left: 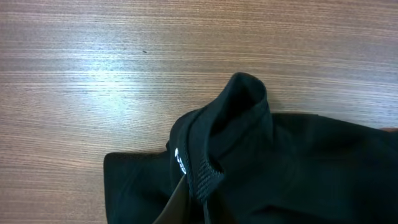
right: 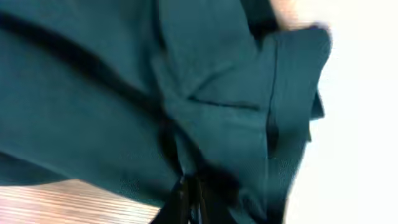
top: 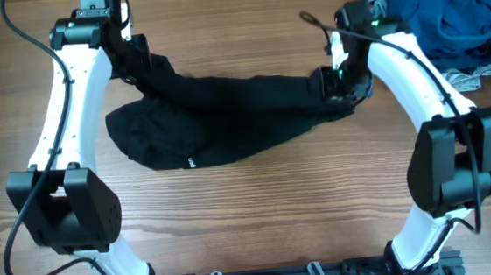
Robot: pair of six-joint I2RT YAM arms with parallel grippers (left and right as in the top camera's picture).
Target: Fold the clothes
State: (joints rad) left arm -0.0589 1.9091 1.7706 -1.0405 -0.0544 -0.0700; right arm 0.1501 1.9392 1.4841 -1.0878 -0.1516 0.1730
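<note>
Here the black T-shirt lies stretched over the wooden table, left of the blue garment heap. The right gripper, closed tight, pinches the shirt's end nearest that heap. The left gripper, likewise closed, grips the end farthest from it. A grey garment pokes out beneath the heap.

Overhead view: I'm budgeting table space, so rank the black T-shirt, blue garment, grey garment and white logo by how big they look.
1. black T-shirt, clearly largest.
2. blue garment.
3. grey garment; only an edge shows beneath the blue one.
4. white logo, a tiny mark.
</note>
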